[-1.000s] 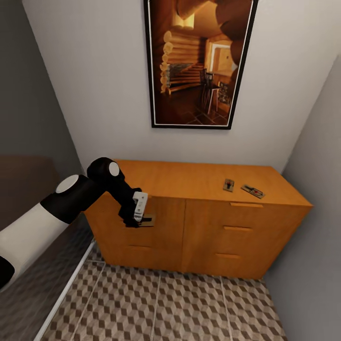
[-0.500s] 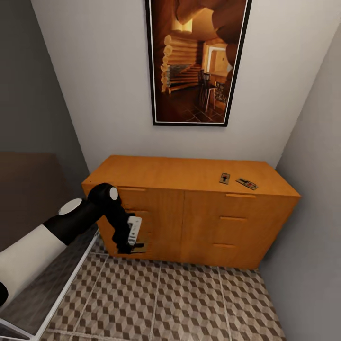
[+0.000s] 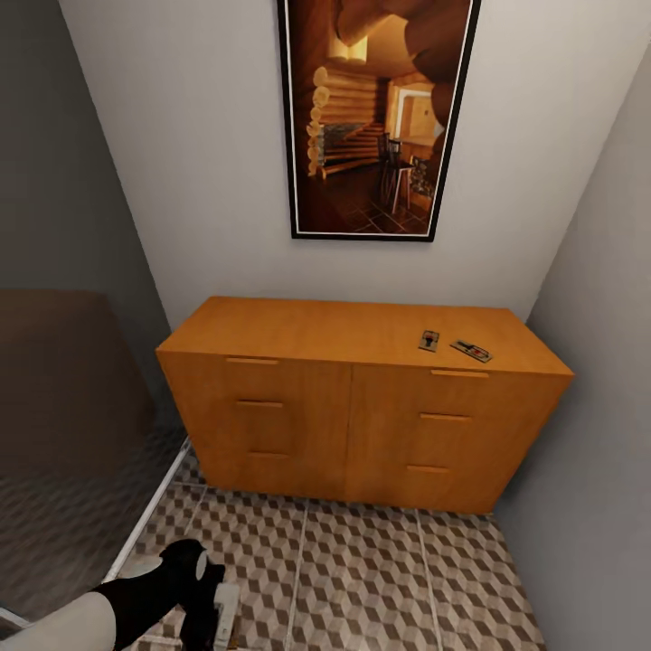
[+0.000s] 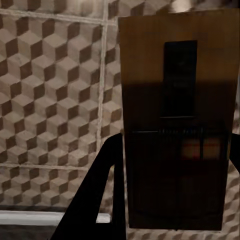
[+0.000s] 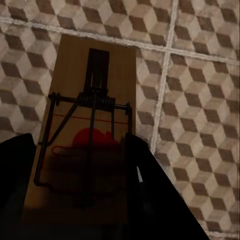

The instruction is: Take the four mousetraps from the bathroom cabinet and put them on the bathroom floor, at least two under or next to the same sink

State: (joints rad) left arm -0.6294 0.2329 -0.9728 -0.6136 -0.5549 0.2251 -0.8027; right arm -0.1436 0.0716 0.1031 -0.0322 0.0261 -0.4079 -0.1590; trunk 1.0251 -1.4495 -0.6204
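My left gripper [image 3: 220, 624] hangs low over the patterned floor [image 3: 362, 579] at the near edge of the head view, in front of the orange-brown cabinet [image 3: 362, 407] that stands against the white wall under a framed picture [image 3: 378, 117] of a log room. Two mousetraps lie on the cabinet's top near its right end, one [image 3: 429, 340] just left of the other [image 3: 472, 351], close together but apart. In the left wrist view a third mousetrap [image 4: 176, 125] sits between the dark fingers [image 4: 95, 200] of my left gripper, which are clamped on its long edges, its board held above the cube-printed tiles. In the right wrist view a fourth mousetrap [image 5: 90, 135] shows its wire spring and red bait pad; it is pinched at its near end between the fingers [image 5: 150, 195] of my right gripper [image 5: 80, 200], with the same tiles and pale grout lines behind it. To the left of the tiles a dark glass-walled area [image 3: 63, 434] borders the floor behind a pale strip.
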